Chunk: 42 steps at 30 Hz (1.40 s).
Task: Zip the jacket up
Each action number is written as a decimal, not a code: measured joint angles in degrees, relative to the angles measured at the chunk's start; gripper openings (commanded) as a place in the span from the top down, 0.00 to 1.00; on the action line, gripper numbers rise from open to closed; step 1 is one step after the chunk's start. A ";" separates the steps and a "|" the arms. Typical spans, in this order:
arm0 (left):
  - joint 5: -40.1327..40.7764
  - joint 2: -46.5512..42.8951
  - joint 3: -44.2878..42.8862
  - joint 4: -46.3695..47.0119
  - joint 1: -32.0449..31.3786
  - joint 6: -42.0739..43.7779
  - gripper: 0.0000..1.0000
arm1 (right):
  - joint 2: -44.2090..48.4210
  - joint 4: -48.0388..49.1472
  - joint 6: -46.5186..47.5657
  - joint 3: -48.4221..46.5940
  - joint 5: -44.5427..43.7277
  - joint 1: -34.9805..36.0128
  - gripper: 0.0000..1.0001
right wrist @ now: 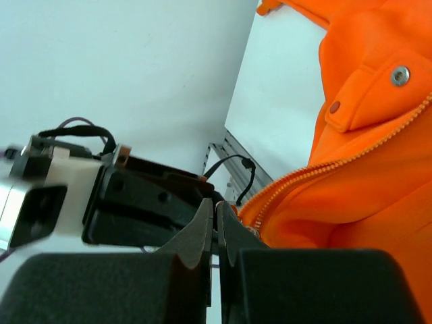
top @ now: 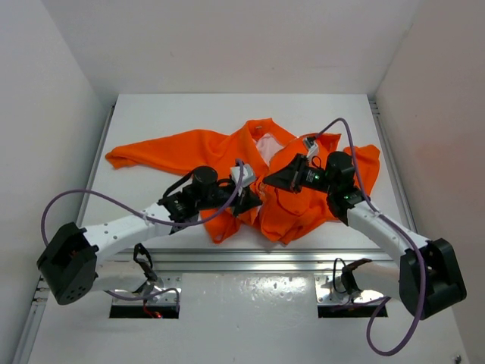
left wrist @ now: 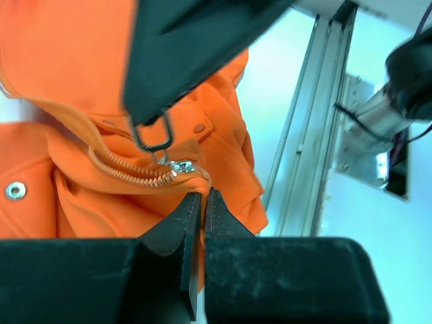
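Orange jacket (top: pixel 299 216) lies on table (top: pixel 189 114), front open. My left claw (left wrist: pixel 204 196) pinches hem below slider (left wrist: pixel 179 166); my right claw (right wrist: pixel 217 209) pressed shut on pull tab (left wrist: pixel 152 135). Slider near bottom, nearly whole zip left

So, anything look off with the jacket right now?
No damage visible. The jacket isn't flat: the body is bunched up and one sleeve trails left. In the left wrist view the zipper curves and buckles rather than running straight, so the slider may bind.
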<state>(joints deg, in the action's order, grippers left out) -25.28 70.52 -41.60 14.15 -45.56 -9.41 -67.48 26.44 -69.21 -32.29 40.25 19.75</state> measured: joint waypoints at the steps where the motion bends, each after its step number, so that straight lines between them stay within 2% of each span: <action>1: 0.61 -0.15 0.09 -0.17 -0.81 1.51 1.00 | -0.04 -0.42 -0.02 -0.07 0.33 -0.02 1.00; 12: 6.10 -3.37 2.49 -3.02 -6.99 16.70 1.00 | 0.59 -6.38 0.26 -0.09 2.99 -0.48 1.00; 21: 4.81 -4.50 2.82 -4.35 -7.82 26.16 1.00 | 1.01 -8.44 1.29 -0.09 5.27 -2.69 1.00; 25: 2.54 -4.68 2.58 -6.19 -7.82 32.52 1.00 | 1.01 -9.51 1.77 -0.09 6.34 -3.56 1.00; 29: -5.29 -4.37 2.21 -16.52 -9.07 36.24 1.00 | 1.11 -6.19 2.16 -1.22 1.64 -6.86 1.00; 37: -13.20 -4.24 2.01 -23.87 -6.95 36.50 1.00 | 1.64 -4.11 3.61 -1.73 -0.22 -8.83 0.99; 38: -14.21 -4.24 1.81 -24.65 -6.23 36.17 1.00 | 1.66 -3.80 3.87 -1.38 -0.09 -8.92 0.95; 39: -15.19 -4.22 1.40 -25.73 -5.38 35.89 1.00 | 1.68 -3.28 4.17 -0.98 0.35 -9.01 0.80; 42: -18.16 -3.61 -0.83 -28.74 -3.34 35.60 1.00 | 1.57 -2.12 8.24 -0.37 4.00 -9.18 0.58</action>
<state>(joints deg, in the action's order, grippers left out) -43.44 66.92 -42.44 -14.59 -48.90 26.20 -65.91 24.32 -60.97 -32.67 44.25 10.57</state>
